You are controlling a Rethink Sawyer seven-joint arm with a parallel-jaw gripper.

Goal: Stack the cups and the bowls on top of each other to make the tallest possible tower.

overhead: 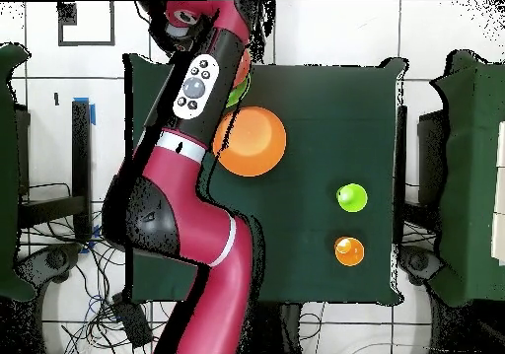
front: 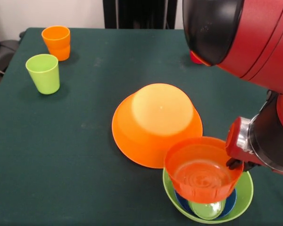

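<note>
Holding the small orange bowl (front: 203,169) by its rim, the gripper (front: 236,163) hangs above the green bowl (front: 243,193); fingers clamped on it.

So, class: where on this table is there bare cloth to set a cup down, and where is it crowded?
Free: the wide green cloth bordered by the lime cup, the overturned orange bowl and the near edge, and the far middle beyond that bowl. Crowded: the near right corner, where the hand holds a small orange bowl over the nested green bowl.
</note>
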